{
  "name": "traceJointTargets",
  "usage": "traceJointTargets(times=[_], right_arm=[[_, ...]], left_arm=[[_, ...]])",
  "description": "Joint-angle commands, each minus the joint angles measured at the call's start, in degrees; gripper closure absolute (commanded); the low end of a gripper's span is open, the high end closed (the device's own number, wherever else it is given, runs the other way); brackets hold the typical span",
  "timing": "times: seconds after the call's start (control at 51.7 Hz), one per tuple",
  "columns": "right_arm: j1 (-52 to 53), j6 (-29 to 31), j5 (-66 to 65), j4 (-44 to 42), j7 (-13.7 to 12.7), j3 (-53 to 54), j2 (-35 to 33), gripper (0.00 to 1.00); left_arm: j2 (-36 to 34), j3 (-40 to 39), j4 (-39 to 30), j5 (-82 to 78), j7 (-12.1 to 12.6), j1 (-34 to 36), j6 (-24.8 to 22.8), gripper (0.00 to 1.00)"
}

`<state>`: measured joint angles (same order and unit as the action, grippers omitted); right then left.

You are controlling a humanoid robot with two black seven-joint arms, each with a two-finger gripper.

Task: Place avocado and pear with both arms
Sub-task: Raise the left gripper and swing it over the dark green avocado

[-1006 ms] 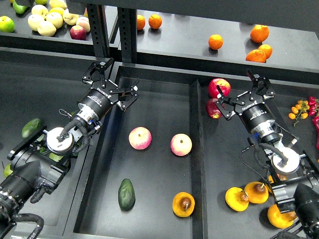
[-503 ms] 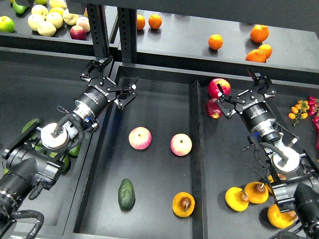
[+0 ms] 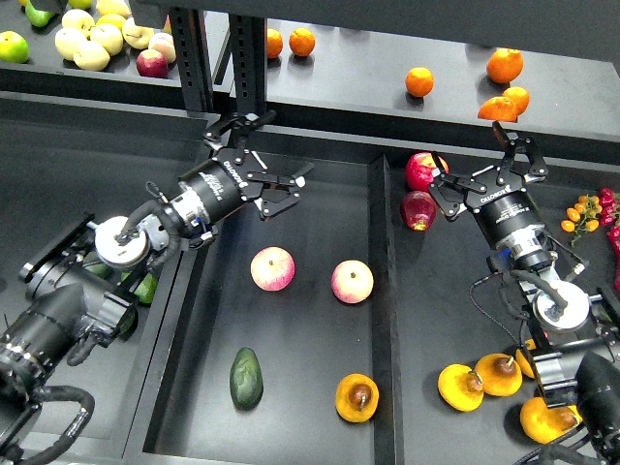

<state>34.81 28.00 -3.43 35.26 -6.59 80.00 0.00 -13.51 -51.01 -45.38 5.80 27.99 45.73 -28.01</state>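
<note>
Both grippers are spread and hold nothing: left gripper (image 3: 260, 167) over the centre bin's (image 3: 291, 441) upper rim, right gripper (image 3: 484, 172) upper right. Bare floor separates avocado (image 3: 246, 377) and pear (image 3: 356, 397) at bottom centre, below two apples (image 3: 273, 268).

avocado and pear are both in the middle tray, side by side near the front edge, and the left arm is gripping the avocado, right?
Not quite: the left gripper holds nothing. The head view shows its jaws open above the tray's back end, far from the avocado. The rest holds: avocado and pear lie side by side near the front of the middle tray.
</note>
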Motion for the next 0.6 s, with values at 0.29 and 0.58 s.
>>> traceJointTargets(times=[0.29,0.58], right_arm=[[0.4,0.0,0.0,-0.3,-0.3,0.2,0.0,0.00],[0.4,0.0,0.0,-0.4,-0.4,0.4,0.0,0.00]], left_arm=[[-14.2,62.9,-8.8,-0.3,0.0,36.1,0.0,0.03],[-2.9,70.5,-14.8,-9.8,0.0,40.4,0.0,0.03]])
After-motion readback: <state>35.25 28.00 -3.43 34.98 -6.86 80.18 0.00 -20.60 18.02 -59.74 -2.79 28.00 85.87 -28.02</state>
